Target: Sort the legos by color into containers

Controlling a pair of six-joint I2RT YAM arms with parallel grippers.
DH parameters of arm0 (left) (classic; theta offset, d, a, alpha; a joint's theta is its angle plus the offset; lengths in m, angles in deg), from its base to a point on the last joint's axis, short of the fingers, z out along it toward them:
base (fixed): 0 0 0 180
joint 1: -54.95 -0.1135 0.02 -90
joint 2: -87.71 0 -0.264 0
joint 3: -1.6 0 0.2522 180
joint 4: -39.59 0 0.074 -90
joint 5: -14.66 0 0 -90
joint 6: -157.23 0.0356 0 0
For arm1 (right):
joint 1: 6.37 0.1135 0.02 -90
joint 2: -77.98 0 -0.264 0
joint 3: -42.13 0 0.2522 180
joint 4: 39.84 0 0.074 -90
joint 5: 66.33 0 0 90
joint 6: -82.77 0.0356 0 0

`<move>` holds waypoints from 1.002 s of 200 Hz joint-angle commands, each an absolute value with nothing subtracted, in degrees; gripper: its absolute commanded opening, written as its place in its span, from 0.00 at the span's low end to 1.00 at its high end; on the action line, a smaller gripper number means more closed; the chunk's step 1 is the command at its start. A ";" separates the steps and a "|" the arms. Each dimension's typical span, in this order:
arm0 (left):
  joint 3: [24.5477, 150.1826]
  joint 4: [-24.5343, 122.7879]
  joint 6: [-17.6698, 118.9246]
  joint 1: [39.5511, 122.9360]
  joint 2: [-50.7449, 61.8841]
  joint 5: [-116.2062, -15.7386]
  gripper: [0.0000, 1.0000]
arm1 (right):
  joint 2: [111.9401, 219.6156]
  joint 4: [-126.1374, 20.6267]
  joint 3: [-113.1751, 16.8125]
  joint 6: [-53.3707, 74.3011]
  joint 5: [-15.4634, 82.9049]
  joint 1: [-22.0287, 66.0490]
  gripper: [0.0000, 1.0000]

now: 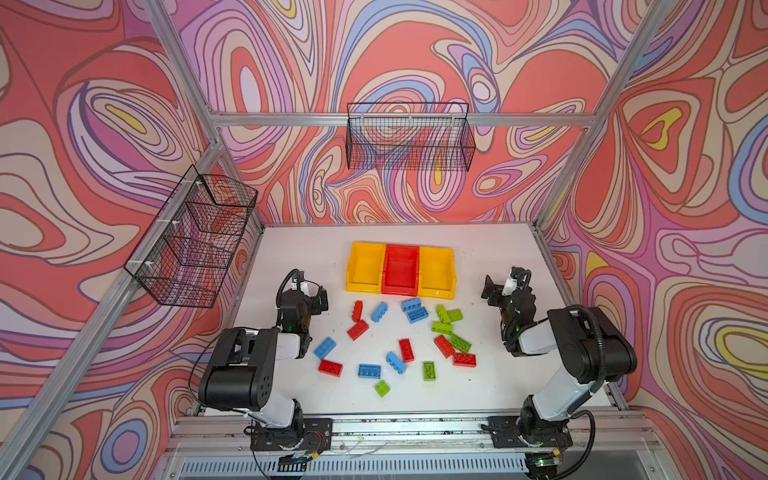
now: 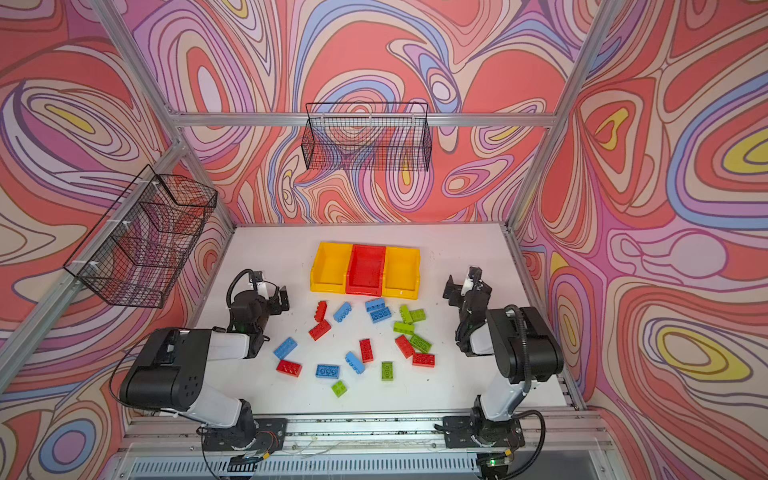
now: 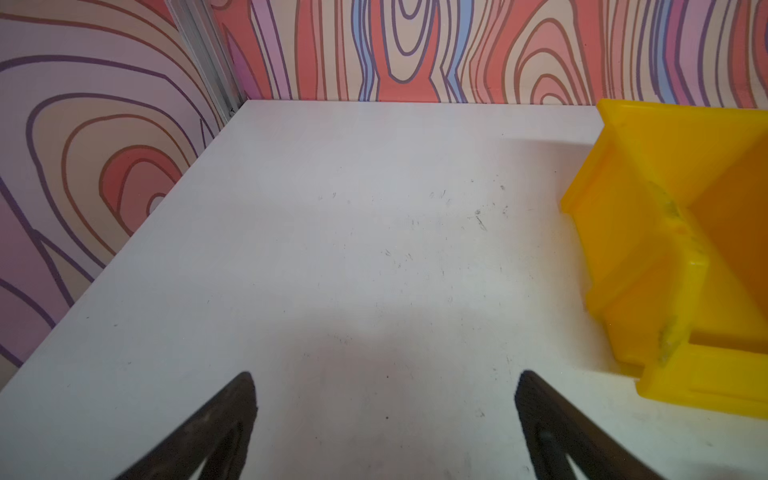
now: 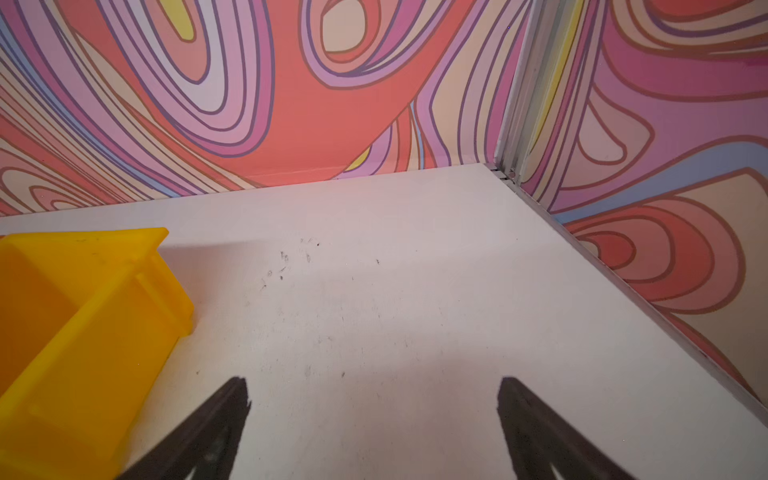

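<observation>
The white tabletop (image 1: pixel 291 257) takes up the whole floor of the cell. Toward its back sits the row of three small open-top plastic bins (image 1: pixel 401 286), a red one between two yellow ones. The left gripper (image 3: pixel 386 374), black and two-fingered, hangs over the table just left of the row, near its front corner. Its jaws are spread wide with only bare table between them, and the left yellow bin (image 3: pixel 623 249) is close beside it. The right gripper (image 4: pixel 372 379) hangs in the matching spot right of the row, beside the right yellow bin (image 4: pixel 104 332), and it too gapes and holds nothing. The chunky studded plastic legos (image 1: pixel 406 350) lie scattered on the table in front of the row, apart from both grippers. Two light blue bricks (image 1: pixel 415 311) sit closest to the red bin's front. Lime green bricks (image 1: pixel 442 328) cluster before the right yellow bin, and red bricks (image 1: pixel 357 330) are strewn among them.
</observation>
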State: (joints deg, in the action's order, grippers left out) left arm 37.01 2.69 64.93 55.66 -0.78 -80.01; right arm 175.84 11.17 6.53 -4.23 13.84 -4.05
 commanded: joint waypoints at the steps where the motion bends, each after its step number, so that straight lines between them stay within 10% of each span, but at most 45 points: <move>1: 36.81 2.19 65.57 55.57 -0.47 -79.52 1.00 | 175.75 11.99 6.57 -5.02 12.99 -3.75 0.98; 200: 37.16 2.84 65.59 55.57 -0.57 -79.56 1.00 | 175.76 11.87 6.49 -4.97 13.02 -3.74 0.98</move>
